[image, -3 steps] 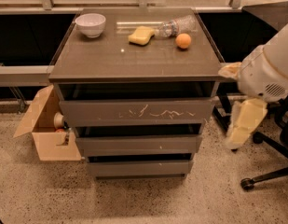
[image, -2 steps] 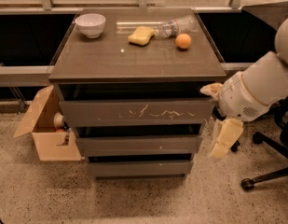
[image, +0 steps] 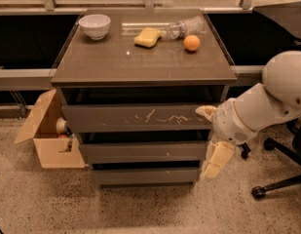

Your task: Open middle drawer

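The middle drawer (image: 142, 151) is the wide grey-brown handleless front with one tiny white fleck, between the scratched top drawer (image: 135, 117) and the shorter bottom drawer (image: 145, 175) of a dark cabinet. It looks pushed in. My gripper (image: 216, 161) is cream-coloured and hangs at the cabinet's front right corner. It is level with the right end of the middle drawer and just in front of it. My white arm (image: 259, 106) reaches in from the right.
On the cabinet top (image: 140, 65) lie a white bowl (image: 95, 25), a yellow sponge (image: 147, 36), a clear plastic bottle (image: 185, 27) and an orange (image: 191, 42). An open cardboard box (image: 45, 138) stands at the left. An office chair base (image: 276, 184) stands at the right.
My arm and gripper have moved left and down, from well right of the cabinet to its front right corner. The drawers have not moved.
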You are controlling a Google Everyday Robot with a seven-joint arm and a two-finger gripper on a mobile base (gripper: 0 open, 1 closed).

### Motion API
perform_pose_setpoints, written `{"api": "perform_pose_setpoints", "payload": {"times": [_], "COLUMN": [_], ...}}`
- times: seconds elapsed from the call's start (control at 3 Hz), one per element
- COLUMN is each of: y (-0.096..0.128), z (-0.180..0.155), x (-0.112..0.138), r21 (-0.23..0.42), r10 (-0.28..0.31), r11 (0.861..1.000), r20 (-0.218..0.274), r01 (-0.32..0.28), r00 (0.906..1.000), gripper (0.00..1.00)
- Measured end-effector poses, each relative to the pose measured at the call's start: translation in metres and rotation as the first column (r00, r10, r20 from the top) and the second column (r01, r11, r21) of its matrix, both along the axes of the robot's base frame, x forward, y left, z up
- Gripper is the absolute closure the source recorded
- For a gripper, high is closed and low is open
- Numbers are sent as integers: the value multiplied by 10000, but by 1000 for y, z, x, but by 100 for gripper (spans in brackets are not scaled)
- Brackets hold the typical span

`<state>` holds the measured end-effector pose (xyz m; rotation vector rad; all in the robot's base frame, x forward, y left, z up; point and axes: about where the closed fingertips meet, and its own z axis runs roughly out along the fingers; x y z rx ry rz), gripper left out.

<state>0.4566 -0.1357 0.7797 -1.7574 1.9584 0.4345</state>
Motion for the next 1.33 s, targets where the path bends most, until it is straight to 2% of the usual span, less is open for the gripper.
{"api": "perform_pose_setpoints", "payload": {"times": [0.33,0.67,1.0,1.33], "y": [-16,-40,-54,-57], "z": [-44,-103,-160,-208], "x": [3,2,3,12], "r21": [-555,-1231,-1703,-1846], "r10": [-95,-266,-224,8], "r11": [9984,9923,9854,9823], "r20": [-474,-1056,-1515,-1653], "r01": [69,134,-38,-318], "r00": [9988,9941,9882,9862], "gripper": [0,0,0,0]}}
